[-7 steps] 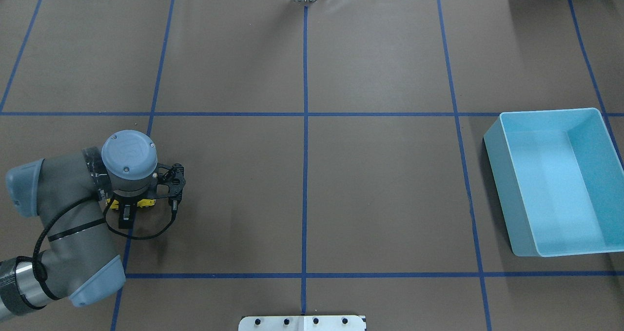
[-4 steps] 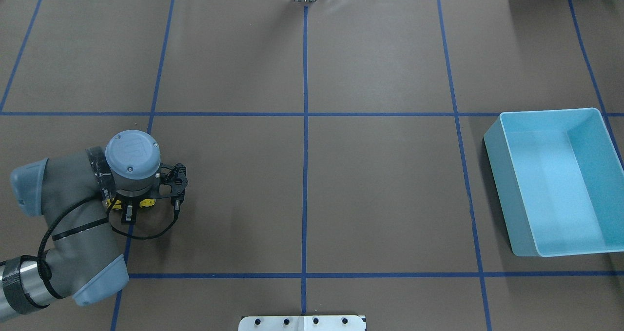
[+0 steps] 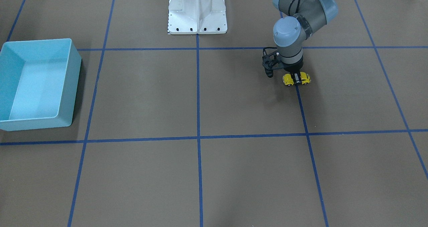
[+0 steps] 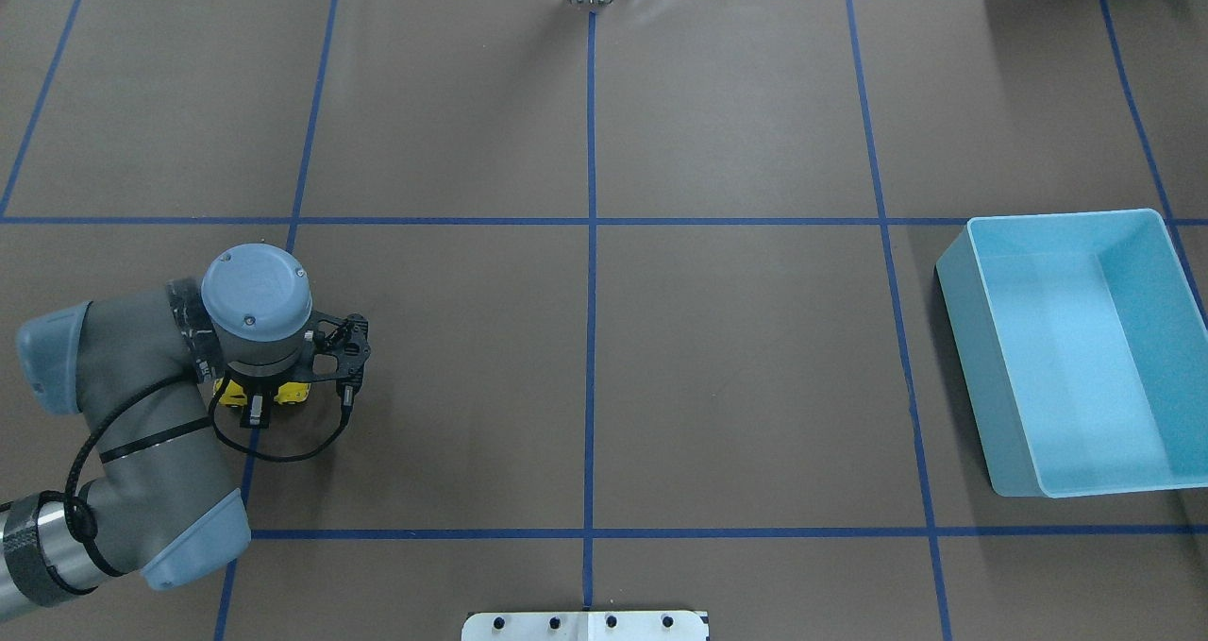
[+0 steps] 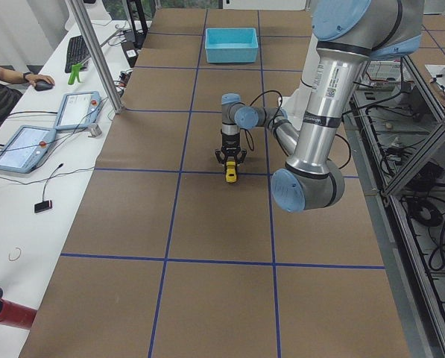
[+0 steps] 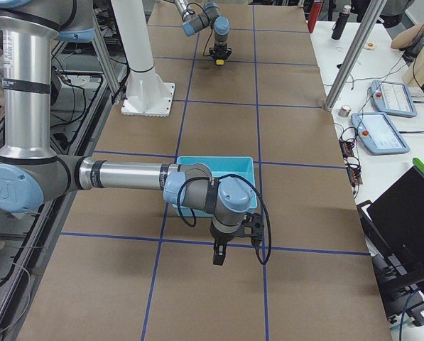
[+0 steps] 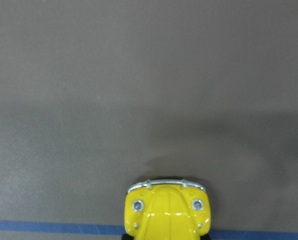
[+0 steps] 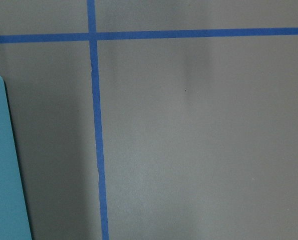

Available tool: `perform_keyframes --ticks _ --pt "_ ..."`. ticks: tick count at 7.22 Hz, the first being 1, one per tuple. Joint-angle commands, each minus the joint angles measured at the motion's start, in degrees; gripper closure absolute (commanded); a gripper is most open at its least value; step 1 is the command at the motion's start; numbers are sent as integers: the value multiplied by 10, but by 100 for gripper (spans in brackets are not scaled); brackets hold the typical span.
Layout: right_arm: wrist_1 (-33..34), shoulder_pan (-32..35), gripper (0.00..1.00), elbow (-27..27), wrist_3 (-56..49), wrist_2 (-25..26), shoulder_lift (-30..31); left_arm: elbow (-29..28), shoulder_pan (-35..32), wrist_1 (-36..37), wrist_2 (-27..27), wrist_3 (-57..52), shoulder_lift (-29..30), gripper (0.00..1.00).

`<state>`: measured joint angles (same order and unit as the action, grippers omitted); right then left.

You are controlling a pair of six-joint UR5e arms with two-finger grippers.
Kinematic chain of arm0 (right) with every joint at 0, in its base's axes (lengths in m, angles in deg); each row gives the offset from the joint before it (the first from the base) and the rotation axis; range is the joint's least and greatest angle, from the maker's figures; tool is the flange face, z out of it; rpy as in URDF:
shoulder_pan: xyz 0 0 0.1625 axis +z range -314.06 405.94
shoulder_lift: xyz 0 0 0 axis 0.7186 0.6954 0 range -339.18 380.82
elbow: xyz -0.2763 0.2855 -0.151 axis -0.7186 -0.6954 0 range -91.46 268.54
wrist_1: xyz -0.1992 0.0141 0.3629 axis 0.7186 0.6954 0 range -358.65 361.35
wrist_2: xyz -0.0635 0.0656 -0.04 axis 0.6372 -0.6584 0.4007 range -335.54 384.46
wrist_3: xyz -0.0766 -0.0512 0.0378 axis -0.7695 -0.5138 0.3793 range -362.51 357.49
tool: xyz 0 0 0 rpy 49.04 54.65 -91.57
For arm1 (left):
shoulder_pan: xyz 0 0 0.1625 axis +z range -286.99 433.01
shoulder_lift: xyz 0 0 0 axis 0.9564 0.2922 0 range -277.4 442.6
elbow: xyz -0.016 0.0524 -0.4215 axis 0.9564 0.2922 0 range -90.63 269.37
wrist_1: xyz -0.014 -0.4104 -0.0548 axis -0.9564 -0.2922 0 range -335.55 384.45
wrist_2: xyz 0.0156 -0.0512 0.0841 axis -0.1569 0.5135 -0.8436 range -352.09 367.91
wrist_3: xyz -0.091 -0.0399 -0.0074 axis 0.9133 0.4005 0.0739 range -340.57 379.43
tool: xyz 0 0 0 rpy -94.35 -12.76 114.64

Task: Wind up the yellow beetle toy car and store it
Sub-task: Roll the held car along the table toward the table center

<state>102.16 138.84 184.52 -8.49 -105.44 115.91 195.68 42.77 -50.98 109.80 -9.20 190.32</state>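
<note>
The yellow beetle toy car (image 3: 304,78) stands on the brown table over a blue tape line, on my left side. My left gripper (image 3: 296,78) points down at a slant over it, its fingers shut on the car's sides. From overhead, the car (image 4: 291,393) peeks out on both sides under the left gripper (image 4: 253,399). The left wrist view shows only the car's (image 7: 166,215) bonnet and headlights at the bottom edge. The light blue bin (image 4: 972,339) lies far off on the right side. My right gripper (image 6: 218,257) hangs beside the bin (image 6: 219,162); I cannot tell if it is open or shut.
The white robot base plate (image 3: 197,19) sits at the table's robot-side edge. Beyond the far edge is a white desk with tablets (image 5: 24,145) and a person's hand (image 5: 39,80) on a mouse. A metal post (image 5: 95,60) rises at that edge.
The left wrist has shifted slightly to the right and away from the robot, and the car has slid a little to the right with it.
</note>
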Motion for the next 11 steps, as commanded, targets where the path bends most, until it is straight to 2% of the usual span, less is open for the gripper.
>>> perform_keyframes --ticks 1,3,5,11 --pt "0 0 1 0 0 0 0 7 -6 -31 32 -59 1 100" --pt "0 0 1 1 0 0 0 20 -10 -77 43 -52 8 100" --pt "0 0 1 1 0 0 0 22 -5 -88 66 -29 9 100" --pt "0 0 1 1 0 0 0 23 18 -96 41 -28 20 100"
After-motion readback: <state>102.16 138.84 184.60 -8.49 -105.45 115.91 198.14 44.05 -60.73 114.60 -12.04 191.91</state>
